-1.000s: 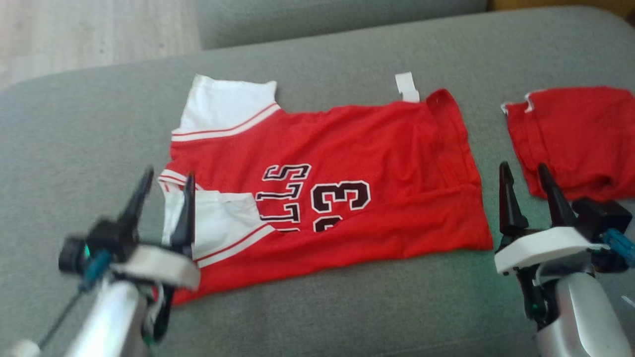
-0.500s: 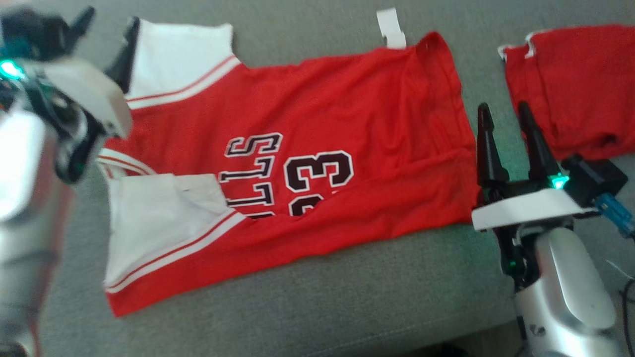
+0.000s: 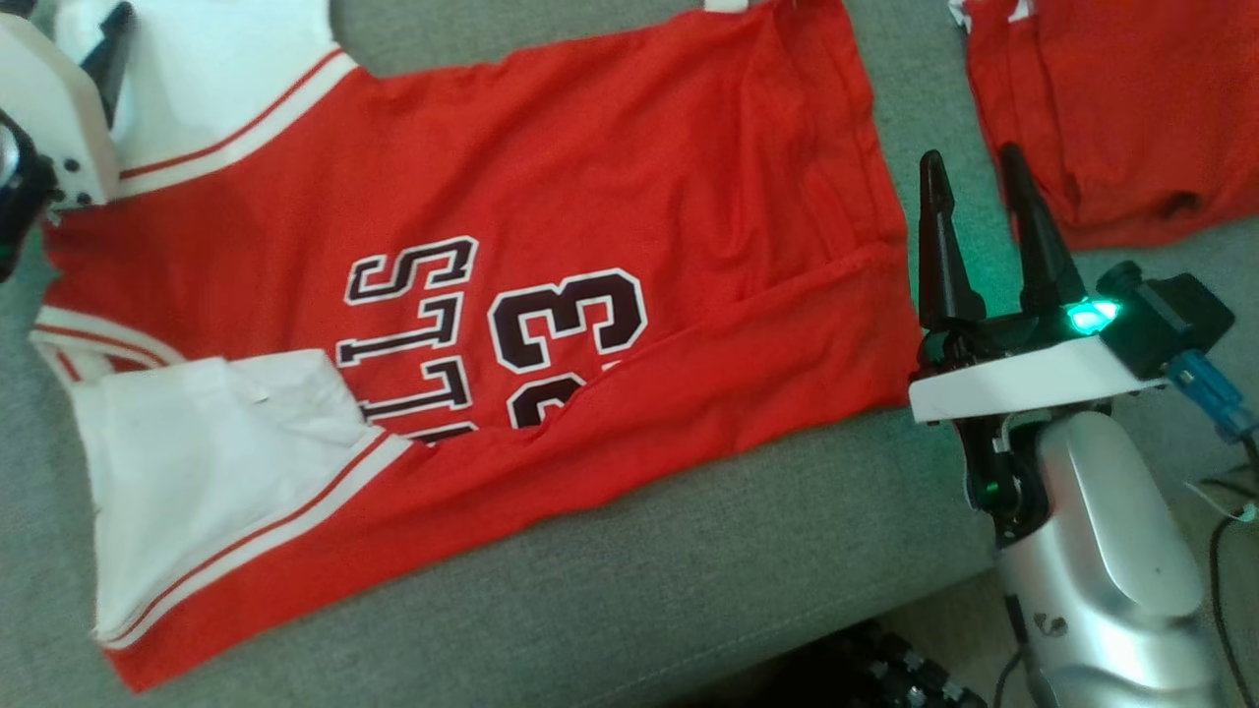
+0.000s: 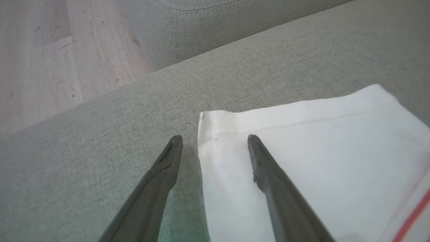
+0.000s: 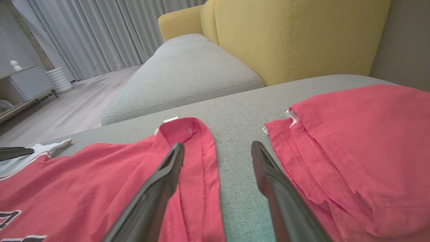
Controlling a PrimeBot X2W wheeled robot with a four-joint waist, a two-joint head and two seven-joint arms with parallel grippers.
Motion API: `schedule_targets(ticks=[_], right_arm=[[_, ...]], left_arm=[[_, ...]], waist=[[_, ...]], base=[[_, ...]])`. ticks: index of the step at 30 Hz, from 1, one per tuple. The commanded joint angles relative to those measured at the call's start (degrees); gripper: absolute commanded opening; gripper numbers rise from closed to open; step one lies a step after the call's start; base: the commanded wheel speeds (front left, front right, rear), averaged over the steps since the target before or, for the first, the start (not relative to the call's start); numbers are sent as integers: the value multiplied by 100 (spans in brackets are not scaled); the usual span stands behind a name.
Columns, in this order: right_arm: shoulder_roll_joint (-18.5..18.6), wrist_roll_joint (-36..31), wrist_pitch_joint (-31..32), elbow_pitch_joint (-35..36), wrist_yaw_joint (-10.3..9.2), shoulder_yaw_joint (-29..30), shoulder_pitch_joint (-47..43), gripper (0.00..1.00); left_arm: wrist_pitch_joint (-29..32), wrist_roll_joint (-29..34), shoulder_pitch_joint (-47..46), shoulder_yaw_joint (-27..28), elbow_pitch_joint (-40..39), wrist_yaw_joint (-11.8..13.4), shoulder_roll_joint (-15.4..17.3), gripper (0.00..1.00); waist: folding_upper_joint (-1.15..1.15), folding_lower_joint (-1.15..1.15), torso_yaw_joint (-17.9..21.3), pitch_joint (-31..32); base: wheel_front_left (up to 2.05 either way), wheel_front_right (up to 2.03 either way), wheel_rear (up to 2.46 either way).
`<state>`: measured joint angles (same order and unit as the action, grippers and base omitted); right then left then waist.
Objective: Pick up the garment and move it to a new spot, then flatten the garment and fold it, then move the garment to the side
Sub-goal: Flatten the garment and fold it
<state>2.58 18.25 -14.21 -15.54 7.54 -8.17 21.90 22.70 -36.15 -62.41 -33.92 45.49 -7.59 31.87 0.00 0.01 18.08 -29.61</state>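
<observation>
Item: garment (image 3: 610, 226), a red jersey with white sleeves, dark lettering and the number 33.
Location: spread on the grey sofa cushion (image 3: 689, 590), mostly flat, with the near long edge turned up over part of the lettering.
Handling, judged: thin, light and limp. Likely to sag and bunch when lifted and to slide easily on the cushion. Not fragile.
Hold points, judged: far sleeve (image 4: 302, 141) corner and bottom hem (image 3: 875, 197), 2 pinches together to keep it taut.
Left gripper (image 4: 215, 138): fingers wide apart, empty, straddling the far sleeve's outer edge. Contact cannot be told.
Right gripper (image 3: 972, 159): fingers wide apart, empty, at the hem, in the gap before the second red garment (image 3: 1111, 108).
</observation>
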Motion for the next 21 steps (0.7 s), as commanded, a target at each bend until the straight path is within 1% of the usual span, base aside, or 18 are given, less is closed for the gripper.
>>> schedule_targets(ticks=[1,8,10,11,12,13,16,21], right_arm=[[30,50,-60,166,-5,-98,51,100],[30,51,-73,169,-5,-96,56,100],[30,41,-75,165,-5,-84,53,100],[30,29,-76,157,-5,-66,51,100],[30,16,-76,150,-5,-46,49,100],[30,-7,-76,138,-5,-25,48,100],[30,-106,-77,86,-5,38,63,100],[30,-369,-66,41,-5,161,128,100]], left_arm=[[-3,-61,-332,89,-52,11,316,100],[-22,-211,-574,-103,327,11,367,100],[81,-341,-589,-179,420,10,331,100],[144,-430,-586,-220,438,10,305,49],[198,-519,-576,-272,433,10,277,22],[238,-603,-557,-340,402,10,257,0],[166,-829,-494,-471,324,10,236,0],[-391,-1011,-412,-616,261,10,160,0]], waist=[[0,-1,59,-76],[0,-1,97,-197],[0,-1,94,-216],[0,-1,82,-220],[0,-1,66,-216],[0,-1,47,-202],[0,-1,-32,-108],[0,-1,-213,162]], base=[[0,0,0],[0,0,0],[0,0,0],[0,0,0],[0,0,0],[0,0,0],[0,0,0],[0,0,0]])
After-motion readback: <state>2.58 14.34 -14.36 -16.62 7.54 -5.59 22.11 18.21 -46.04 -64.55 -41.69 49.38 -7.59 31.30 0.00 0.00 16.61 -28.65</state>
